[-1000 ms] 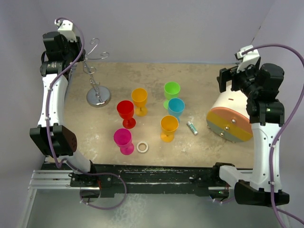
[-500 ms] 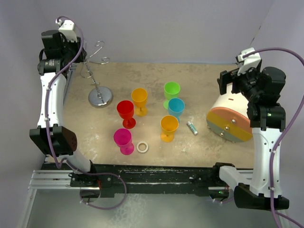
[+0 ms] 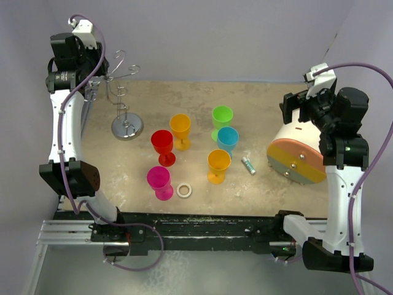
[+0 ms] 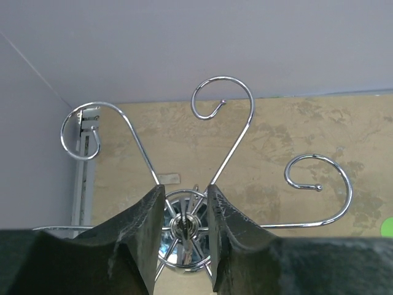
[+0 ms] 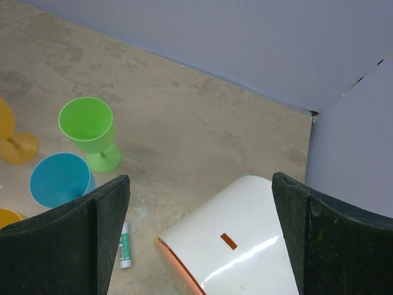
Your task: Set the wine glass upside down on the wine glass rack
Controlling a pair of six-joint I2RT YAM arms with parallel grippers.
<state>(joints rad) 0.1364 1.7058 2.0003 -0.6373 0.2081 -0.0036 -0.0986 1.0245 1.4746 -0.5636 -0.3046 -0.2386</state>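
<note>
**Rack** [image 3: 127, 126]: stands by the far left corner of the table [image 3: 270, 98], round base down and hook arms up. The top view does not show whether the base sits fully flat.

**Left fingers** [image 4: 138, 243]: set on the rack's top from above, one on each side of the hub where the hook arms meet the stem. They are drawn close together and pinch the rack there. Two wire arms rise along their inner edges.

**Right fingers** [image 5: 67, 246]: spread wide and holding nothing. They are raised by the right edge of the table above a white dome [image 5: 245, 215] with orange and yellow bands.

**Glasses:** six, all upright with mouths up, grouped mid-table.
- The red glass [image 3: 162, 142] and far orange glass [image 3: 180, 125] are nearest the rack but apart from it.
- The green glass [image 3: 222, 115] has the blue glass [image 3: 227, 137] just beside it.
- The near orange glass [image 3: 218, 161] stands closer to the near edge.
- The pink glass [image 3: 158, 178] is closest to the near edge.

**Other items:**
- A white ring [image 3: 184, 190] lies just beside the pink glass.
- A small tube [image 3: 248, 165] lies between the near orange glass and the dome.
</note>
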